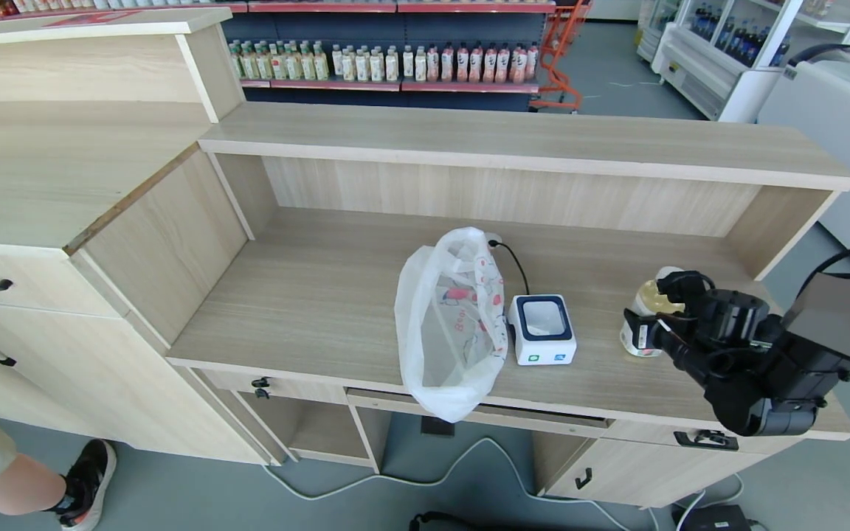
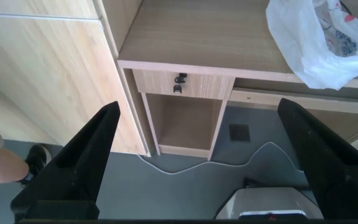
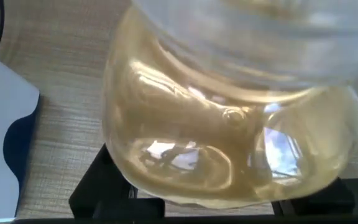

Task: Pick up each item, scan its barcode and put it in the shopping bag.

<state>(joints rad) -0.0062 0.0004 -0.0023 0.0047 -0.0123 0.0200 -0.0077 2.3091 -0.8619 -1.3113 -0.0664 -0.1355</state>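
A clear bottle (image 1: pixel 646 299) of pale yellow liquid stands on the right side of the wooden counter (image 1: pixel 307 295). My right gripper (image 1: pixel 657 313) is shut on the bottle, one finger on each side. In the right wrist view the bottle (image 3: pixel 229 124) bulges between the two black fingers (image 3: pixel 104 193) of the right gripper (image 3: pixel 210 199). A white shopping bag (image 1: pixel 451 324) stands open at the counter's front middle, with the white-and-blue barcode scanner (image 1: pixel 541 328) just to its right. My left gripper (image 2: pixel 199 106) hangs open with nothing in it, below the counter's front left edge, over the floor.
A raised shelf (image 1: pixel 528 144) overhangs the back of the counter. The scanner's black cable (image 1: pixel 517 265) runs behind the bag. A taller cabinet (image 1: pixel 63 169) borders the left side. White cable (image 1: pixel 425 479) lies on the floor; a person's leg and shoe (image 1: pixel 82 483) are at the lower left.
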